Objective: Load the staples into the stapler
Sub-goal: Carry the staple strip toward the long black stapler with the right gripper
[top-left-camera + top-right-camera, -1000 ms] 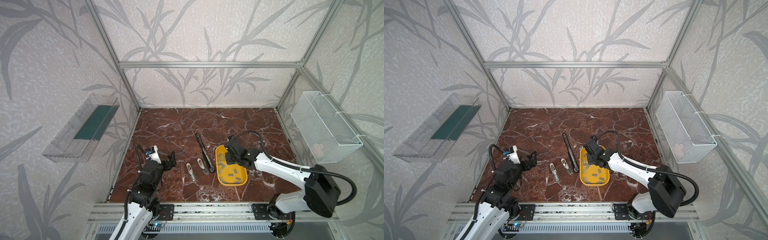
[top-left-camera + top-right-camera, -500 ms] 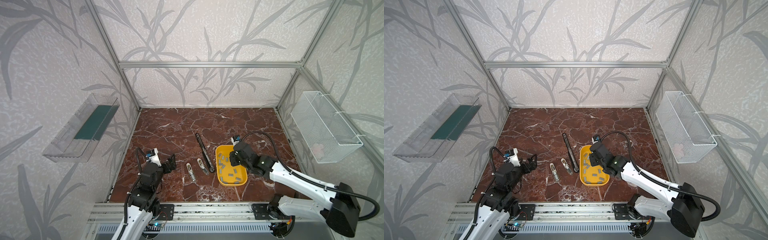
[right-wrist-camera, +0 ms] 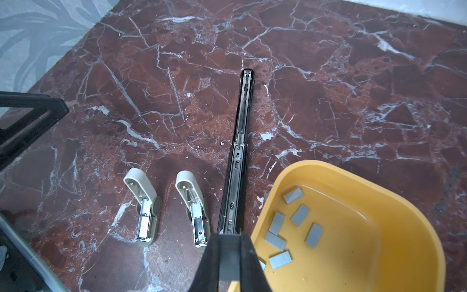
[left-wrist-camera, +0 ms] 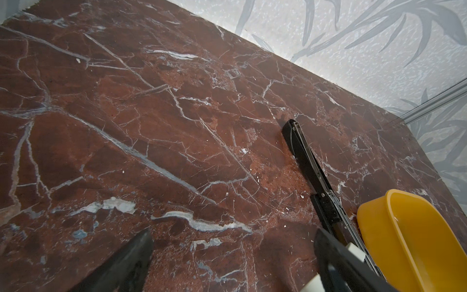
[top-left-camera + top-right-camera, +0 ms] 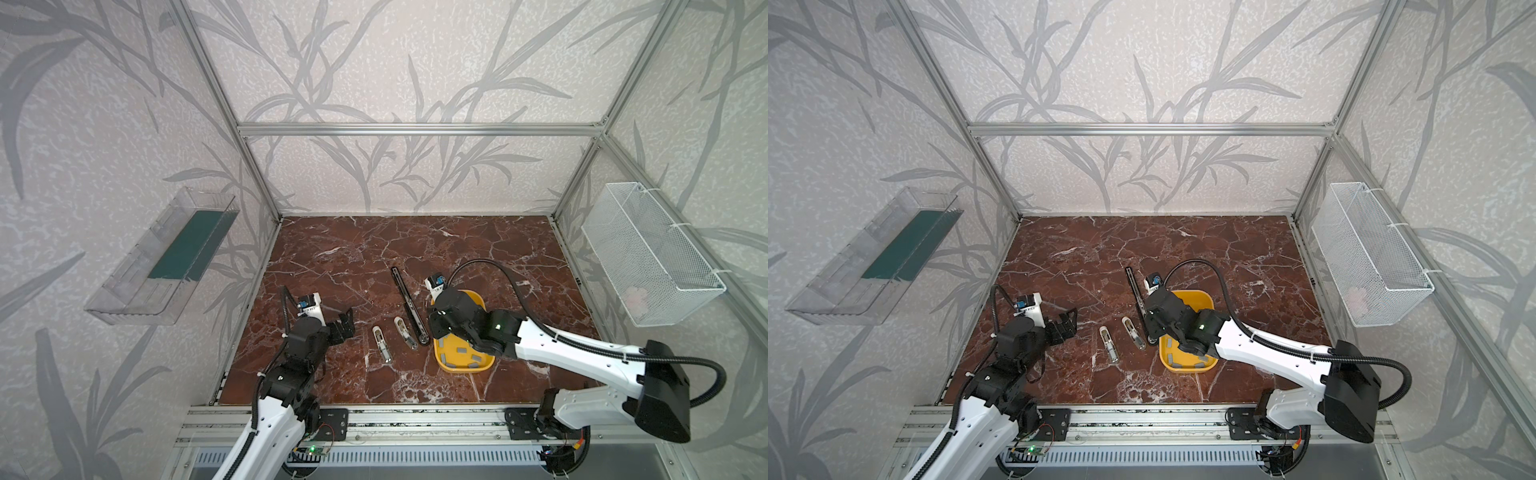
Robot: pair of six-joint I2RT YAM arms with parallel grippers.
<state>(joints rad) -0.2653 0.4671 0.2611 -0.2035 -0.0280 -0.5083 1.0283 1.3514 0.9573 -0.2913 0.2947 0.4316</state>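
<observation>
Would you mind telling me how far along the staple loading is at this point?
Done: the black stapler and both cream mini staplers lie opened. In hand: the right gripper, shut, hovers at the rim of the yellow tray; whether it pinches a strip is unclear. The left gripper hangs open. Left: the staples lie in the tray; none visibly loaded.

We see a clear bin (image 5: 137,286) on one wall; a white wire basket (image 5: 656,266) opposite; red marble tabletop (image 5: 353,249) between.
</observation>
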